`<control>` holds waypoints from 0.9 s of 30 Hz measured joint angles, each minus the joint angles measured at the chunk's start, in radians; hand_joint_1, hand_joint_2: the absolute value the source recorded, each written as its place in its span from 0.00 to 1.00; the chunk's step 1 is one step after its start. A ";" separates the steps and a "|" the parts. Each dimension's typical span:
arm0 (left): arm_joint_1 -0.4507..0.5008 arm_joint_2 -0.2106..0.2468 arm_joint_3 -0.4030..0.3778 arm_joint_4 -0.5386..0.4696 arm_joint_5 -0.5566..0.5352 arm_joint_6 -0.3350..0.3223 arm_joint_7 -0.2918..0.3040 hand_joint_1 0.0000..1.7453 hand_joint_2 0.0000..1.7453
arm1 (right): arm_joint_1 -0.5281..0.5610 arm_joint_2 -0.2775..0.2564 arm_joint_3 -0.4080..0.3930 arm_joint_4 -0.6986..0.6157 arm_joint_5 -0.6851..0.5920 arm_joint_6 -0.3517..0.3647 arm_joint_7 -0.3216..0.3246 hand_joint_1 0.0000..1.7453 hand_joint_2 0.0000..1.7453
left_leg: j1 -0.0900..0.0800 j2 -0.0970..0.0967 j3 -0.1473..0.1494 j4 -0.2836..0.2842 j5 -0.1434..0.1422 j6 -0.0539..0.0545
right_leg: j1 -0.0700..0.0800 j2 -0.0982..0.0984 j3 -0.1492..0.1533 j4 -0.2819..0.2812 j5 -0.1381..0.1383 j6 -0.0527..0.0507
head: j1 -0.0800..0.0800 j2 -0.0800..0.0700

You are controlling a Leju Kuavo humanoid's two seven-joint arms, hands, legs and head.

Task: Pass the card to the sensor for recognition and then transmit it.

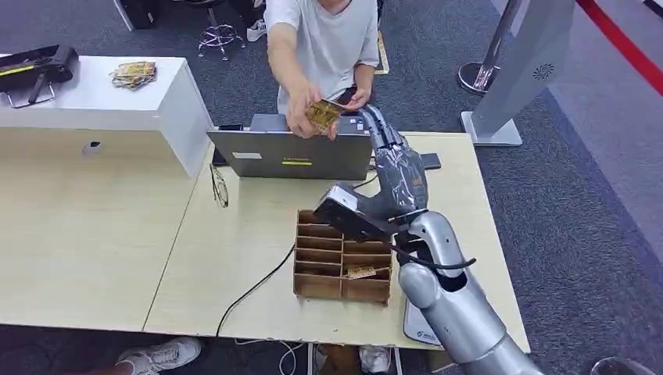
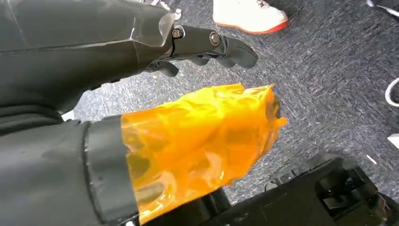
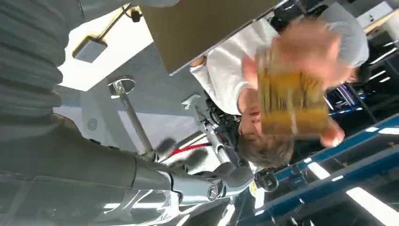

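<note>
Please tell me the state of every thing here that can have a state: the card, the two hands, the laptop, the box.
card: held by the person's hand, above the laptop.
right hand: stretched out toward the person, beside the card; holding nothing that I can see.
left hand: hanging over the carpet, empty.
laptop: open, its lid's back facing the robot.
box: on the table, open on top, one small card in a compartment.

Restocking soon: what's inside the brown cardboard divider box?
The brown cardboard divider box shows one small yellowish card in a near slot; the robot's right arm covers its far right corner.
</note>
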State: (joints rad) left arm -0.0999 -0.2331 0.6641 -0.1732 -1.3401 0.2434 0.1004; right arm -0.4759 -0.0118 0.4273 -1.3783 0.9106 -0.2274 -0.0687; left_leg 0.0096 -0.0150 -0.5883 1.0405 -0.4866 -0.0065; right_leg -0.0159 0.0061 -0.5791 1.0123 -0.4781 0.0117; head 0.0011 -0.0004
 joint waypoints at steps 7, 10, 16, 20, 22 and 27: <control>0.012 0.001 0.001 0.000 0.015 0.005 0.034 0.00 0.00 | 0.053 -0.002 0.004 -0.051 -0.003 -0.018 -0.021 0.00 1.00 | 0.000 0.000 0.000 0.000 0.000 0.000 | 0.000 0.000 0.000 0.000 0.000 0.000 | 0.000 0.000; 0.017 0.002 0.005 0.000 0.035 -0.002 0.028 0.00 0.00 | 0.071 -0.005 0.004 -0.074 -0.010 -0.024 -0.030 0.00 1.00 | 0.000 0.000 0.000 0.000 0.000 0.000 | 0.000 0.000 0.000 0.000 0.000 0.000 | 0.000 0.000; 0.023 0.002 0.013 0.000 0.052 0.009 0.010 0.00 0.00 | 0.134 -0.023 0.003 -0.134 -0.039 -0.056 -0.068 0.00 1.00 | 0.000 0.000 0.000 0.000 0.000 0.000 | 0.000 0.000 0.000 0.000 0.000 0.000 | 0.000 0.000; 0.026 0.002 0.026 0.000 0.060 0.018 0.016 0.00 0.00 | 0.169 -0.031 0.003 -0.177 -0.042 -0.068 -0.077 0.00 1.00 | 0.000 0.000 0.000 0.000 0.000 0.000 | 0.000 0.000 0.000 0.000 0.000 0.000 | 0.000 0.000; 0.027 0.003 0.030 0.000 0.060 0.018 0.018 0.00 0.00 | 0.182 -0.033 0.003 -0.195 -0.042 -0.071 -0.077 0.00 1.00 | 0.000 0.000 0.000 0.000 0.000 0.000 | 0.000 0.000 0.000 0.000 0.000 0.000 | 0.000 0.000; 0.027 0.003 0.031 0.000 0.041 0.021 0.010 0.00 0.00 | 0.215 -0.042 0.003 -0.223 -0.029 -0.089 -0.085 0.00 1.00 | 0.000 0.000 0.000 0.000 0.000 0.000 | 0.000 0.000 0.000 0.000 0.000 0.000 | 0.000 0.000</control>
State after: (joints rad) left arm -0.0728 -0.2304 0.6954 -0.1732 -1.2993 0.2647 0.1106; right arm -0.2612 -0.0534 0.4307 -1.6011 0.8820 -0.3166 -0.1534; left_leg 0.0096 -0.0146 -0.5882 1.0404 -0.4867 -0.0065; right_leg -0.0159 0.0062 -0.5795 1.0121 -0.4781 0.0116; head 0.0011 -0.0004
